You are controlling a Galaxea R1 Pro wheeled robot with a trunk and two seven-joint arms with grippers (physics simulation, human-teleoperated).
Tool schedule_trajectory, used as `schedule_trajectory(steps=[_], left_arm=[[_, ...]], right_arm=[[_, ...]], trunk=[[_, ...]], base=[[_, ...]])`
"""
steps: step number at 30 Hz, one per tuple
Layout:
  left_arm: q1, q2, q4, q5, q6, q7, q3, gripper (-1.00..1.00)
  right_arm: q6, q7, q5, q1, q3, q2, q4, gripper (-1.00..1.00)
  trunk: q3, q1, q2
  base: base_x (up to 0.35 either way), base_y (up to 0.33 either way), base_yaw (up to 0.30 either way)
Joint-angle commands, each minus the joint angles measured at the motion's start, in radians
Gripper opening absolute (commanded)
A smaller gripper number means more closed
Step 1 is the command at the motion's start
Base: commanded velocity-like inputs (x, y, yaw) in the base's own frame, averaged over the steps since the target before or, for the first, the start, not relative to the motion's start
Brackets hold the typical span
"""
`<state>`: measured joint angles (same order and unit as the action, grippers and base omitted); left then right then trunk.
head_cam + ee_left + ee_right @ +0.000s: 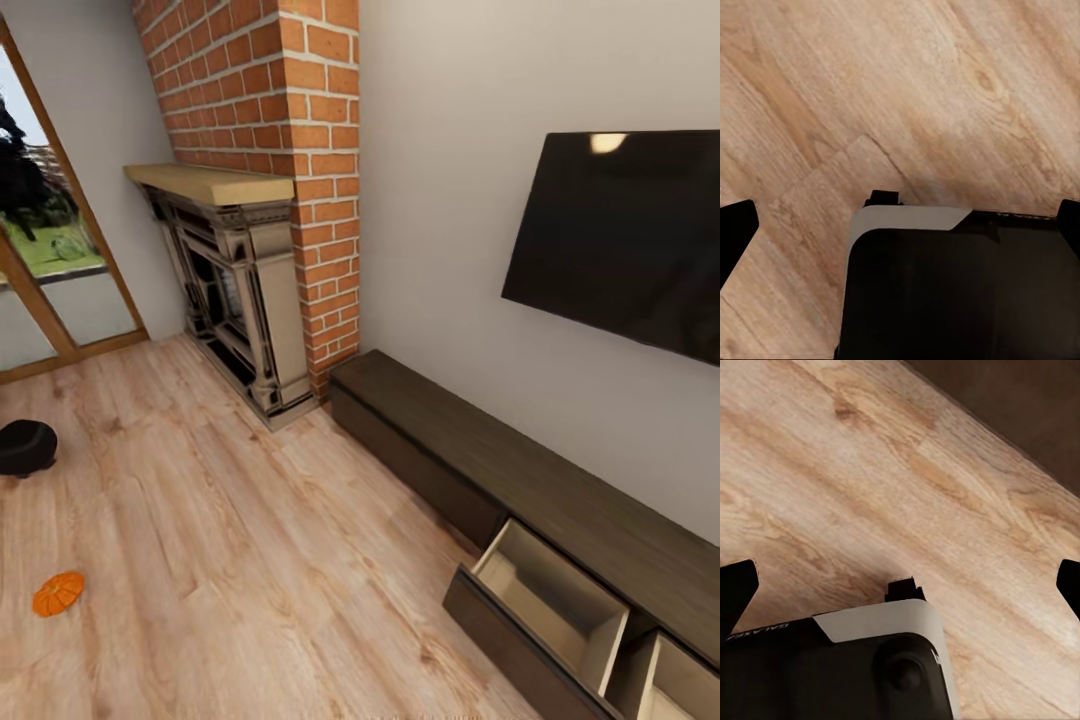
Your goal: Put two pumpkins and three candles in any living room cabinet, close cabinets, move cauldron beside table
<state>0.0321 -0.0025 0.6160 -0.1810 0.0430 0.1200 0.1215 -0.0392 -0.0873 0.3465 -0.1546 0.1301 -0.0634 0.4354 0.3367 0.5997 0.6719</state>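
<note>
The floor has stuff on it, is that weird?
Yes. A pumpkin and the black cauldron sit loose on the wooden floor, far from the cabinet, whose drawer hangs open and looks empty.

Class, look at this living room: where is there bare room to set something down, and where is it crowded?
The flat top of the cabinet under the TV is bare. The open drawer looks empty. The wood floor between fireplace and cabinet is free. The only clutter is at the left: the cauldron and a pumpkin.
</note>
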Motion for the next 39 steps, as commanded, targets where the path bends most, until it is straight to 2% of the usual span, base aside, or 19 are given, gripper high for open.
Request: schedule_trajectory(steps=[1,5,11,26,39], left_arm=[[0.0,0.001,0.001,-0.01,0.004,0.008,0.007,1.0],[0.0,0.001,0.001,-0.009,0.005,0.007,0.007,1.0],[0.0,0.001,0.001,-0.009,0.006,0.008,0.007,1.0],[0.0,0.001,0.0,-0.009,0.006,0.007,0.008,1.0],[0.0,0.001,0.0,-0.009,0.006,0.006,0.01,1.0]], right_arm=[[-0.004,-0.006,0.01,0.0,0.009,0.001,0.0,1.0],[-0.004,-0.006,0.009,0.0,0.013,0.007,0.0,1.0],[-0.004,-0.006,0.008,0.0,0.047,0.011,0.0,1.0],[-0.004,-0.006,0.008,0.0,0.055,0.01,0.002,1.0],[-0.004,-0.006,0.008,0.0,0.057,0.011,0.002,1.0]], trunk=[[0.001,0.0,0.001],[0.001,0.0,0.001],[0.001,0.0,0.001],[0.001,0.0,0.001],[0.001,0.0,0.001]], base=[[-0.291,0.0,0.286],[-0.31,-0.014,0.209],[-0.245,-0.073,0.058],[-0.026,-0.007,0.017],[0.0,-0.079,0.258]])
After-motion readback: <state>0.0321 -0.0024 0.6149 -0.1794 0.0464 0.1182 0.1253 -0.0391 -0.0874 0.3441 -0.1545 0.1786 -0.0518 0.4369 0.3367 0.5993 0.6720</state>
